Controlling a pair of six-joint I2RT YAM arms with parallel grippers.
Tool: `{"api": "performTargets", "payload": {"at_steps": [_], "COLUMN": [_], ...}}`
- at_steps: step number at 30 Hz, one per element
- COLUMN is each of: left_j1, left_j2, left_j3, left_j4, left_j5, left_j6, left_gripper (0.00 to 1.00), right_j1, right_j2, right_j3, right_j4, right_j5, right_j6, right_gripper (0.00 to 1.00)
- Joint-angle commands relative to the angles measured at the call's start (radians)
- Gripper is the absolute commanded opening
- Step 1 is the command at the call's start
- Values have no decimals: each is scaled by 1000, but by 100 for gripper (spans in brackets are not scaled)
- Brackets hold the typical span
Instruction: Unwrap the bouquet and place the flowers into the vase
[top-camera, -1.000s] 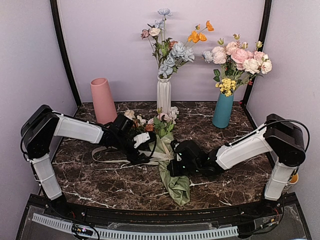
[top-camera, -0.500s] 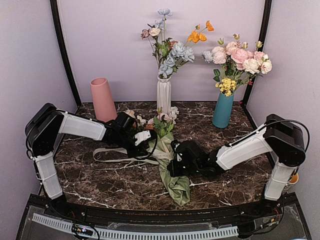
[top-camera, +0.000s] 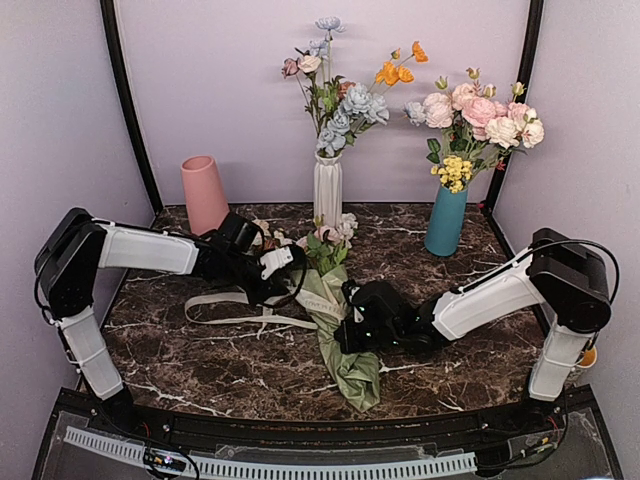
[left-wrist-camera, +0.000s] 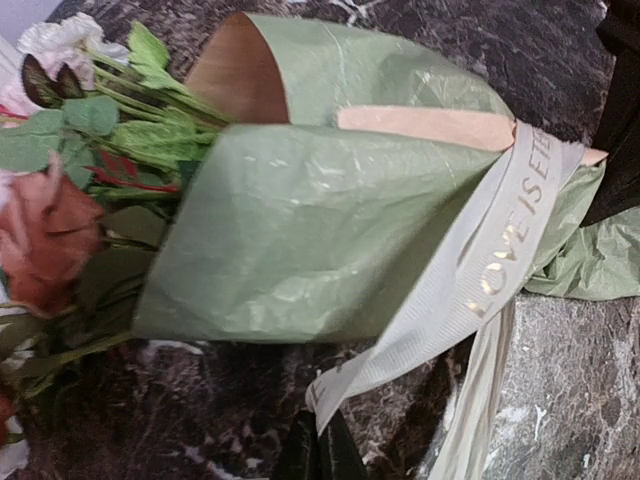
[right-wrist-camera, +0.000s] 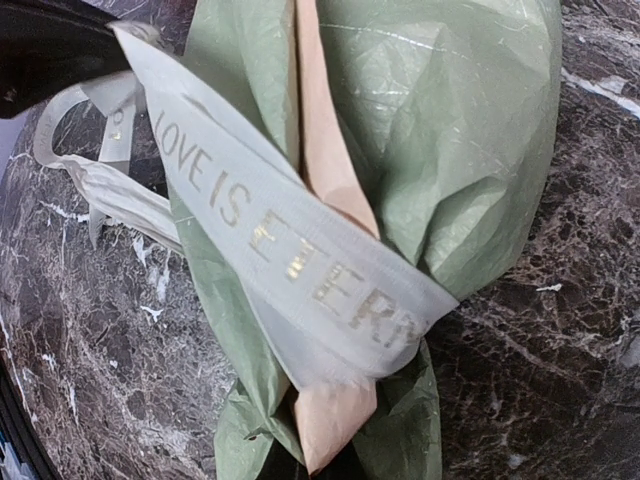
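The left end effector (left-wrist-camera: 316, 445) pinches the ribbon (left-wrist-camera: 500, 250) beside the bouquet (top-camera: 325, 288). The right end effector (top-camera: 346, 326) clamps the bouquet's paper (right-wrist-camera: 440, 120).

Left end effector (top-camera: 277, 265) closed, angled inward — right end effector (top-camera: 350, 328) likewise closed

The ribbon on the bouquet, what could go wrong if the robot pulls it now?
1. The ribbon is wound round the paper wrap, so a pull by the left gripper might drag the whole bouquet instead of loosening it.
2. The flowers lie close to the white vase, so a hard tug could knock it over.
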Motion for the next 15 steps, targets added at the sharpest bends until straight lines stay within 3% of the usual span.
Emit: {"api": "performTargets", "payload": {"at_steps": [1,10,15], "left_j1": [24,25,55], "left_j2": [-146,-294,-357], "left_j3": [-27,-79,-80], "left_j4": [-25,-40,-30], "left_j5": [12,61,-172], "left_j6": [-45,-140,-348], "left_gripper": [3,4,0], "right_j1": [-11,-13,-13], "right_j2": [49,68,56], "right_j3": [-36,-10,7], "right_j4": [-163,-173,-184], "right_j5": [0,-8,-1], "right_j6": [-4,-16,-39], "right_gripper": [0,0,0]}}
